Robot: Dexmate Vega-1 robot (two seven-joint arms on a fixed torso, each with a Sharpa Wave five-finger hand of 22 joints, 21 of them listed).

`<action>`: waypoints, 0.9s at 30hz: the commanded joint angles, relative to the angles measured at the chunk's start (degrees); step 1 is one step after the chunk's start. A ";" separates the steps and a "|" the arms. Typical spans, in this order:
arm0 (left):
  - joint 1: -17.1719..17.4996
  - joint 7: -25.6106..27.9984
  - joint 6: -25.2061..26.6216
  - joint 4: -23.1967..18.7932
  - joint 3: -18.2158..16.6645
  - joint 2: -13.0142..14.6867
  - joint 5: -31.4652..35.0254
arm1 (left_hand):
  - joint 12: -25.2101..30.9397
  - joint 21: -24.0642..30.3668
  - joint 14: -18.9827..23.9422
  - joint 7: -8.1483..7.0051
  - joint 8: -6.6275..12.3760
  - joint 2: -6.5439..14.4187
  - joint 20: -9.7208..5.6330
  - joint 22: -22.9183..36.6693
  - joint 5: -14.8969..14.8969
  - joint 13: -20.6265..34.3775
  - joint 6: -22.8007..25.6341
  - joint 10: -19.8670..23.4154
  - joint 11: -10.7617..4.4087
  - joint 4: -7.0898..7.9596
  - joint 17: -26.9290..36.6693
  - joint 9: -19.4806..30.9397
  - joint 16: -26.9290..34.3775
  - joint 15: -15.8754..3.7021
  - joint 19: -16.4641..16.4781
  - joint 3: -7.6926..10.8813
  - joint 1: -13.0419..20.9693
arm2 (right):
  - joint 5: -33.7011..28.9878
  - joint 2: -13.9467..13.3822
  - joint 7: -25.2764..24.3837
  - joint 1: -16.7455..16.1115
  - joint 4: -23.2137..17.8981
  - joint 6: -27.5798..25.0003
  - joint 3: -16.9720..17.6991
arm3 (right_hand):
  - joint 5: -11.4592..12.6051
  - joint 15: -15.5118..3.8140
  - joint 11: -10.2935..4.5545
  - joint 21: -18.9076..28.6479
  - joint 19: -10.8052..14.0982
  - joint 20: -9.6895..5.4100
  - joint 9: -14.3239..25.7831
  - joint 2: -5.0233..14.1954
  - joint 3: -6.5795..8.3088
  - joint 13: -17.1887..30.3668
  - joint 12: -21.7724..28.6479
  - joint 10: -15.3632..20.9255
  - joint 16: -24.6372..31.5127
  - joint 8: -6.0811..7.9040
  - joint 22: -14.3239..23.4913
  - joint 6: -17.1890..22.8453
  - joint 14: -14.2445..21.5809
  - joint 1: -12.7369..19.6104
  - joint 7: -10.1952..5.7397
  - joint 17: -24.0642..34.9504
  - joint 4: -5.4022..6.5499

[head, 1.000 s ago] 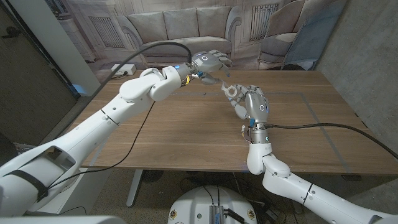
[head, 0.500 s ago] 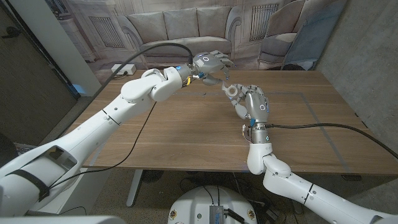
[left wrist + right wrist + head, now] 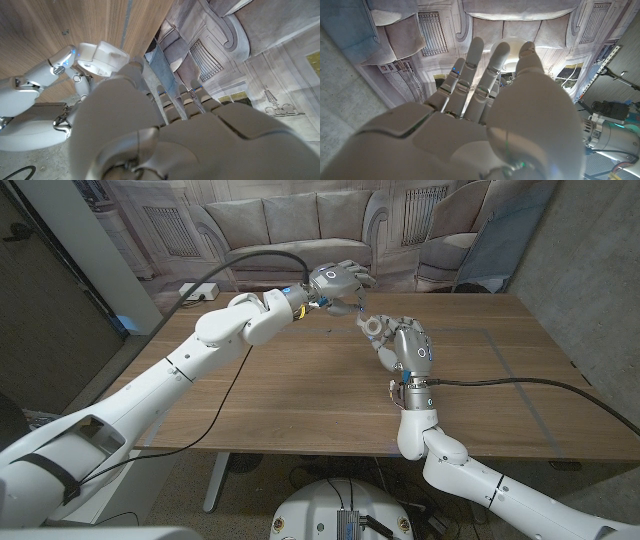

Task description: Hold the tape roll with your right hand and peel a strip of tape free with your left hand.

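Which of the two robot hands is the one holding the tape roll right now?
The right robot hand, the one nearer the table's middle, grips the tape roll at its fingertips. The left robot hand is raised near the far edge, just beyond the roll.

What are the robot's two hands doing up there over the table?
The robot is working on a roll of tape. Its right hand holds the tape roll up above the wooden table, with its fingers around it. Its left hand is raised just beside the roll, farther back over the table, and seems to be pulling a clear strip of tape away from it. The strip is thin and hard to see, so how much has come free is unclear.
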 commanded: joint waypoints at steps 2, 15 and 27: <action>0.41 3.52 0.26 0.04 -0.23 -0.03 1.60 | 0.33 0.41 0.59 0.27 0.78 0.11 -0.67 0.32 -0.21 0.41 1.38 0.68 -0.19 0.05 0.26 0.12 0.52 -6.75 0.01 -0.24 -0.09 | 0.25 0.32 0.67 0.71 0.80 0.26 -0.04 | 0.23 -7.42 0.09 0.36 -0.30 -2.15 3.81 2.01 -0.19 0.27 0.03 0.16 -0.33 5.93 0.13 20.61 0.68 1.32 -3.48 0.09 0.09; 1.95 9.56 0.74 0.90 -1.26 -0.36 1.84 | 0.85 0.78 1.74 1.62 1.13 -0.26 -1.08 0.31 -0.29 0.65 2.27 2.69 -0.33 -0.55 0.20 -0.06 0.78 -7.49 0.27 -0.04 0.39 | 0.61 0.41 2.30 1.32 1.12 0.20 -0.22 | 0.28 -7.42 0.35 0.91 -0.50 -2.26 3.85 1.89 -0.13 0.17 -0.13 0.13 -0.58 6.05 0.02 20.70 0.65 1.54 -3.10 0.35 -0.07; 2.55 12.89 0.85 1.37 -1.56 -0.64 2.05 | 0.97 1.04 2.30 1.82 1.30 -0.49 -1.36 0.28 -0.36 0.78 2.80 3.72 -0.47 -0.80 0.15 -0.15 0.85 -8.00 0.45 0.07 0.54 | 0.43 0.34 3.78 1.67 1.08 -0.55 -0.51 | 0.50 -7.42 0.65 1.29 -0.79 -2.28 4.14 1.82 0.19 0.74 0.11 0.03 -1.02 6.34 -0.08 20.98 0.48 2.12 -2.63 0.82 -0.40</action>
